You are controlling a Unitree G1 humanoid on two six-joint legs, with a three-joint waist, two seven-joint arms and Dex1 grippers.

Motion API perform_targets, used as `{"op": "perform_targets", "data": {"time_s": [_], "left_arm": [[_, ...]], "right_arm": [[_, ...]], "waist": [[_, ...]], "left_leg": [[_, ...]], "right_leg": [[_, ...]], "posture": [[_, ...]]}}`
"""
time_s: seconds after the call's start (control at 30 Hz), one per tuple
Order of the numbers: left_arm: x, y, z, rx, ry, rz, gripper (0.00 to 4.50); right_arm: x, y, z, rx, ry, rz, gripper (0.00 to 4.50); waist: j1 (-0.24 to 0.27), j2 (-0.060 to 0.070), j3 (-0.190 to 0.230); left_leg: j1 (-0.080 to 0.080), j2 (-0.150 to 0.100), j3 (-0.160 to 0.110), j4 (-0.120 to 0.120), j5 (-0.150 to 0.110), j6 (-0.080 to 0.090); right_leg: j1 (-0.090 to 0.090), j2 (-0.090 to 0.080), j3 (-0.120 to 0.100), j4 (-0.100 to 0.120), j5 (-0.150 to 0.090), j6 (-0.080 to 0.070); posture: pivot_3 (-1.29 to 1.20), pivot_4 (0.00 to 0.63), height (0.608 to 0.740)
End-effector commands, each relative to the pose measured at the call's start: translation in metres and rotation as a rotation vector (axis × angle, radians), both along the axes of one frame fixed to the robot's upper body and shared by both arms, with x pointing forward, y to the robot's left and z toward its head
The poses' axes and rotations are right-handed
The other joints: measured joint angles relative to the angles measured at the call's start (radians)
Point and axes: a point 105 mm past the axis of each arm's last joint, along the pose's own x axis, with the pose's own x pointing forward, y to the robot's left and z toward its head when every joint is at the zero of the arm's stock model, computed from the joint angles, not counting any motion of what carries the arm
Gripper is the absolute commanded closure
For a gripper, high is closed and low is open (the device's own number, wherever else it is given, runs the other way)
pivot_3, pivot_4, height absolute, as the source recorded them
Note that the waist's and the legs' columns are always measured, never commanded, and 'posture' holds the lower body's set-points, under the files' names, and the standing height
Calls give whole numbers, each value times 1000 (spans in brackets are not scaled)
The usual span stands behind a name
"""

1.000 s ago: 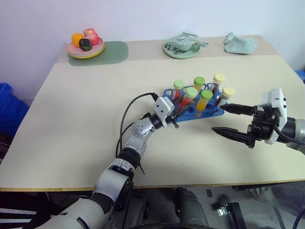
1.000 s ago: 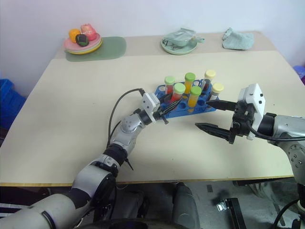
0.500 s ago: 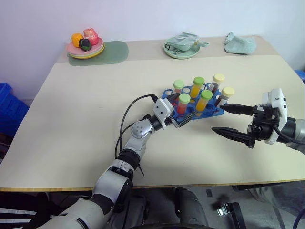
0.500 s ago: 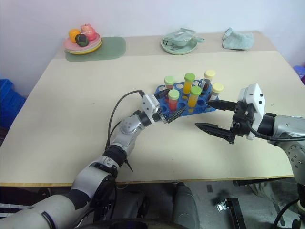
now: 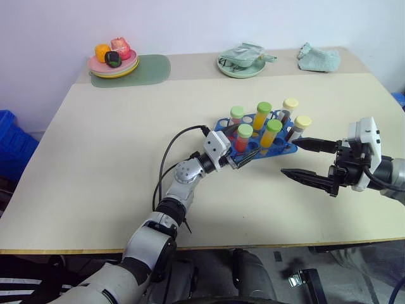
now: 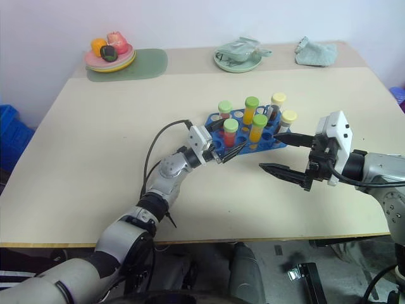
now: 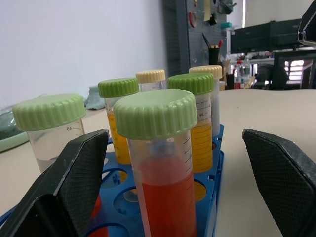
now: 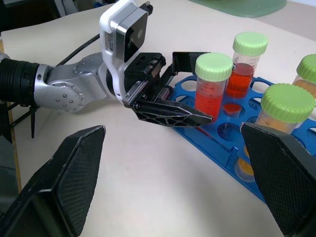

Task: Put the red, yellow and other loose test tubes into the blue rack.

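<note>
The blue rack stands on the table's right half, holding several capped test tubes with red, yellow-orange and dark-red liquid. A red tube with a light-green cap stands upright in a front hole of the rack. My left gripper is open around this tube, one finger on each side and clear of it; the left wrist view shows the tube between the spread fingers. My right gripper hangs open and empty just right of the rack's front corner.
At the table's back left, a plate of toy fruit sits on a green mat. A green plate with a cloth and a crumpled cloth lie at the back right. A blue bin stands left of the table.
The left gripper has opened and let go of the red tube. The tube, held tilted above the rack before, now stands upright and lower in a front hole. The right arm kept still.
</note>
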Motion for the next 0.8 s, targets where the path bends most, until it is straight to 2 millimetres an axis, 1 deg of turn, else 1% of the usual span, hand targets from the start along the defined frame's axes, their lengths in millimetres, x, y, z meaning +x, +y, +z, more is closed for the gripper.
{"op": "perform_targets", "data": {"time_s": [0.03,0.07,0.13,0.2,0.27,0.3,0.37,0.53,0.6,0.7,0.8], "left_arm": [[-11,68,54,-43,-110,120,68],[-12,66,54,-34,-116,108,68],[-10,62,58,-40,-118,105,68],[-7,61,61,-49,-108,119,68],[-7,59,64,-58,-103,123,68],[-7,58,66,-64,-104,125,68],[-10,56,67,-46,-117,119,68],[-12,67,70,-28,-116,138,68],[-11,68,72,-25,-116,142,68],[-10,62,80,-28,-131,141,68],[-11,51,84,-30,-127,126,68]], "right_arm": [[17,-10,19,-30,-107,8,0],[18,-9,19,-28,-114,7,0],[19,-9,19,-38,-123,10,0],[20,-9,18,-44,-127,11,0],[22,-10,20,-43,-138,8,0],[23,-10,21,-42,-142,7,0],[24,-9,21,-47,-148,8,0],[27,-11,19,-34,-151,-4,0],[29,-12,19,-38,-153,-10,0],[30,-16,17,-45,-159,-23,0],[32,-28,18,-42,-171,-69,0]], "waist": [[-1,-1,-39],[-2,-3,-48],[-1,-5,-63],[1,-4,-69],[5,-3,-72],[7,-3,-74],[11,-2,-76],[20,-2,-85],[23,-2,-88],[23,-2,-94],[23,-2,-101]], "left_leg": [[1,3,2,1,0,0],[2,4,4,-1,0,0],[3,5,6,-1,-1,1],[6,7,6,0,-1,2],[18,8,6,-1,-2,4],[20,9,6,-2,-3,6],[20,9,6,-2,-4,7],[19,10,10,-2,-4,7],[19,10,12,-2,-4,7],[19,10,13,-3,-4,7],[20,10,13,-4,-5,7]], "right_leg": [[1,2,0,-2,0,0],[4,3,0,-10,0,0],[7,4,0,-15,5,0],[14,7,0,-25,12,0],[29,8,0,-29,13,0],[31,8,0,-30,13,0],[31,9,0,-29,13,1],[28,9,1,-29,13,1],[28,9,1,-29,13,0],[28,9,1,-29,13,0],[28,9,2,-30,13,0]], "posture": [[0,0,740],[0,0,740],[0,0,740],[0,0,740],[0,0,740],[0,0,740],[0,0,740],[0,0,740],[0,0,740],[0,0,740],[0,0,740]]}}
